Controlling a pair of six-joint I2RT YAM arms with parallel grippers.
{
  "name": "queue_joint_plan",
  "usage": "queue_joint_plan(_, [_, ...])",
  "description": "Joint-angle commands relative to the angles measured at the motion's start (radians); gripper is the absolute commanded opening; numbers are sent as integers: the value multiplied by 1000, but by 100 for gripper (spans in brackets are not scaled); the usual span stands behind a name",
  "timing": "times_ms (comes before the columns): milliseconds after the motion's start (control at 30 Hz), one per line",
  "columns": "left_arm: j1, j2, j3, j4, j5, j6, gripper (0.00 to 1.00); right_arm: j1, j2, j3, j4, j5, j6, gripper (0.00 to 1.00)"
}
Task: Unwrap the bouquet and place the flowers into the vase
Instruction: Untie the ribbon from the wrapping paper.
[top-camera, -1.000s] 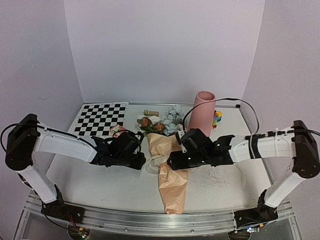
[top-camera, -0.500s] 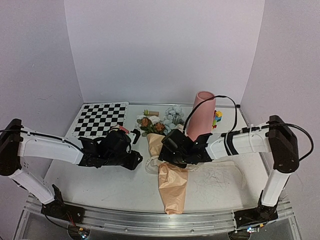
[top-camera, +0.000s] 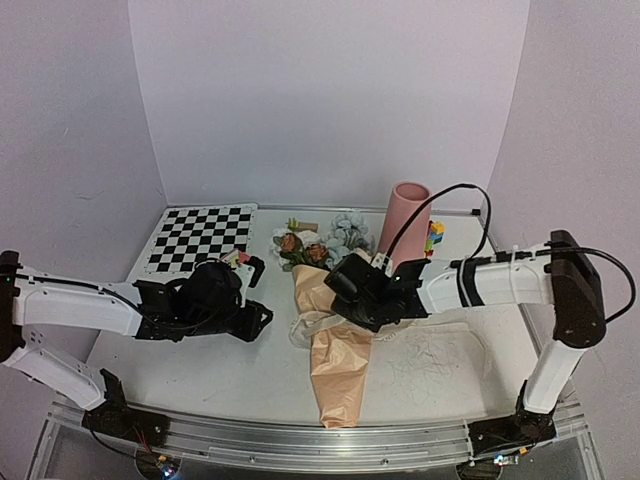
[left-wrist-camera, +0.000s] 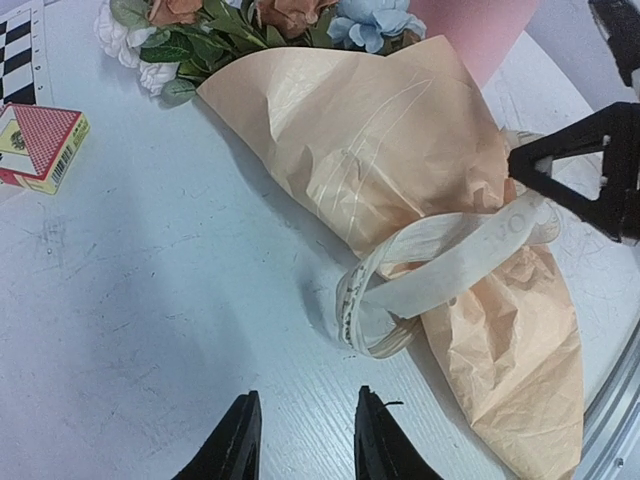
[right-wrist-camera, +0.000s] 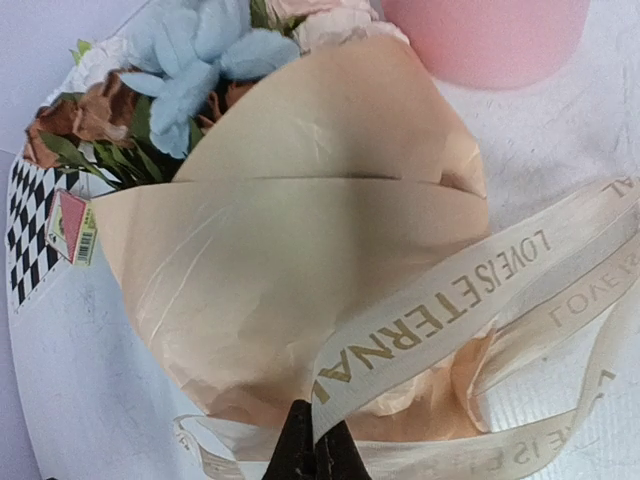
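Right gripper (right-wrist-camera: 315, 452) has its fingertips pressed together on the cream ribbon (right-wrist-camera: 430, 322) — the printed band rises straight out of the pinch and curves off to the right. The ribbon wraps the middle of the bouquet (top-camera: 340, 350), and one slack loop of it rests on the table (top-camera: 170, 375) at the cone's left side. The bouquet lies flat between the two arms, its narrow tail toward the near edge and its wide mouth toward the back wall. The flowers (top-camera: 305, 250) — pale-blue, rust-brown and white blooms with green leaves — spill from that mouth, wrapped in the peach paper. Just behind and to the right stands the vase (top-camera: 405, 225), upright, close beside the blue blooms; whether the paper touches its base I cannot tell. To the left, the left gripper (left-wrist-camera: 305, 445) hangs low over bare tabletop with its fingers partly spread and nothing between them, apart from the ribbon loop. Farther out sit a small red-patterned box (left-wrist-camera: 40, 145) near the checkerboard (top-camera: 200, 237), and colourful toy blocks (top-camera: 435, 235) behind the vase.
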Motion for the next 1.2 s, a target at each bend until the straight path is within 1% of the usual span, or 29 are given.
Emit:
queue_joint_plan(0, [2, -47, -14, 26, 22, -20, 34, 6, -144, -37, -73, 84, -68, 0])
queue_joint_plan(100, [1, -28, 10, 28, 129, -3, 35, 3, -233, -75, -84, 126, -139, 0])
queue_joint_plan(167, [1, -22, 22, 37, 176, 3, 38, -5, -294, -106, -89, 140, -181, 0])
queue_joint_plan(267, [0, -7, 50, 53, 216, 19, 43, -43, -378, -150, -108, 117, -248, 0])
queue_joint_plan(400, [-1, 44, 113, 52, 259, 39, 46, -154, -505, -239, -162, 77, -284, 0])
queue_joint_plan(533, [-4, 95, 159, 52, 271, 32, 47, -273, -606, -305, -162, 18, -382, 5])
queue_joint_plan(567, [-4, 102, 165, 52, 263, 28, 47, -294, -620, -310, -163, 16, -411, 8])
queue_joint_plan(633, [-4, 112, 174, 48, 243, 20, 47, -325, -643, -324, -164, 30, -461, 22])
queue_joint_plan(667, [-4, 114, 176, 45, 235, 14, 47, -344, -647, -330, -165, 39, -484, 24])
queue_joint_plan(733, [-5, 113, 177, 41, 193, -1, 47, -397, -637, -331, -165, 54, -521, 24])
queue_joint_plan(800, [-4, 112, 174, 39, 163, -16, 47, -449, -609, -317, -175, 78, -534, 21])
queue_joint_plan(867, [-4, 113, 170, 36, 141, -30, 47, -508, -590, -312, -184, 102, -529, 9])
queue_joint_plan(900, [-4, 111, 168, 33, 132, -36, 47, -539, -581, -310, -185, 103, -527, 8])
queue_joint_plan(933, [-4, 107, 164, 28, 118, -49, 47, -565, -565, -301, -185, 95, -533, 10])
queue_joint_plan(967, [-4, 104, 159, 26, 106, -59, 46, -597, -550, -293, -185, 87, -540, 24])
queue_joint_plan(1033, [-4, 89, 146, 24, 89, -74, 47, -632, -520, -276, -185, 52, -564, 63])
queue_joint_plan(1067, [-4, 83, 140, 23, 80, -78, 47, -645, -505, -275, -185, 35, -576, 68])
queue_joint_plan(1167, [-4, 64, 133, 16, 62, -81, 46, -656, -500, -301, -190, -13, -564, 69])
